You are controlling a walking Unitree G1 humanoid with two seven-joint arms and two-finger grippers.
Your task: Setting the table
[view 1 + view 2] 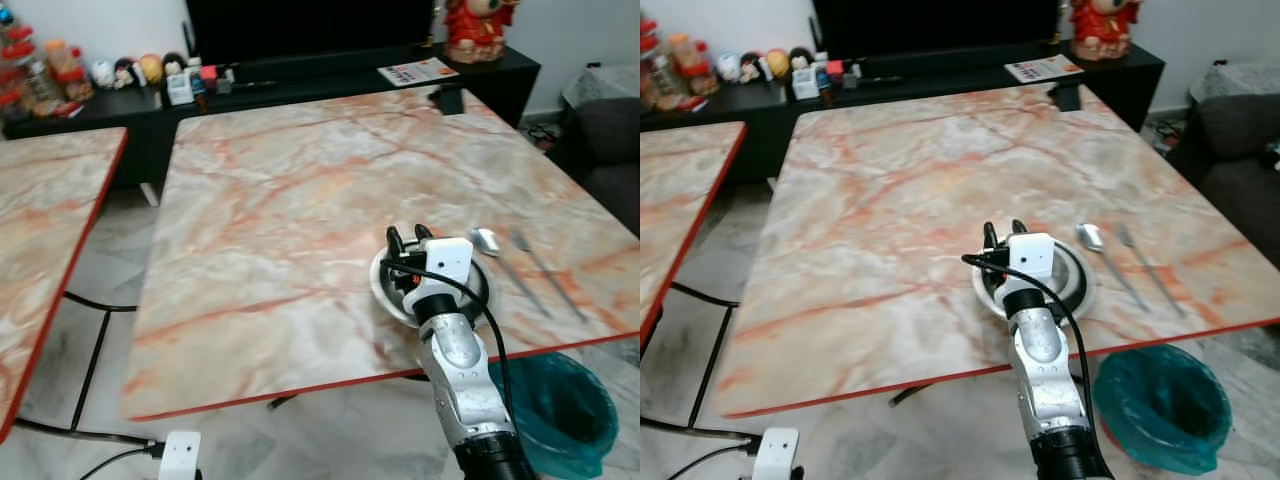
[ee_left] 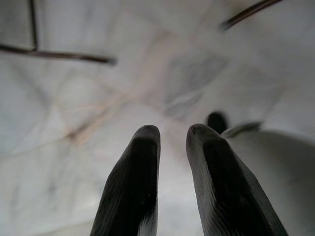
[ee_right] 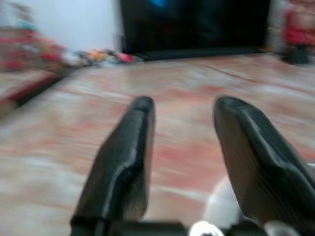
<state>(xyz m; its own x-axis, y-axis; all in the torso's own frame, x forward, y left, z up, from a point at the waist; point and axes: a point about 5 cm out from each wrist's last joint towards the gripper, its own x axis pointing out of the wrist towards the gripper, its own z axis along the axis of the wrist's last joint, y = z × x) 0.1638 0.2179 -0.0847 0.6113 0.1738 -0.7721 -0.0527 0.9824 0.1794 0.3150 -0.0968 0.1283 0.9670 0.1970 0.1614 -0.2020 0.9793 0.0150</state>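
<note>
A silver metal bowl on a metal plate lies near the front edge of the marble table (image 1: 300, 190). My right gripper (image 1: 408, 236) hovers well above the plate's far left rim, open, with nothing between its fingers (image 3: 128, 147). To the right of the plate lie a spoon (image 1: 487, 241) and then a fork (image 1: 540, 268), side by side and pointing away from me. My left gripper (image 2: 172, 132) hangs over the pale floor with a narrow gap between its fingers and holds nothing.
A teal bin (image 1: 555, 410) stands on the floor under the table's front right corner. A second marble table (image 1: 40, 230) is at the left across a gap. A black TV stand (image 1: 300, 85) with small items runs behind. A dark sofa (image 1: 610, 150) sits at right.
</note>
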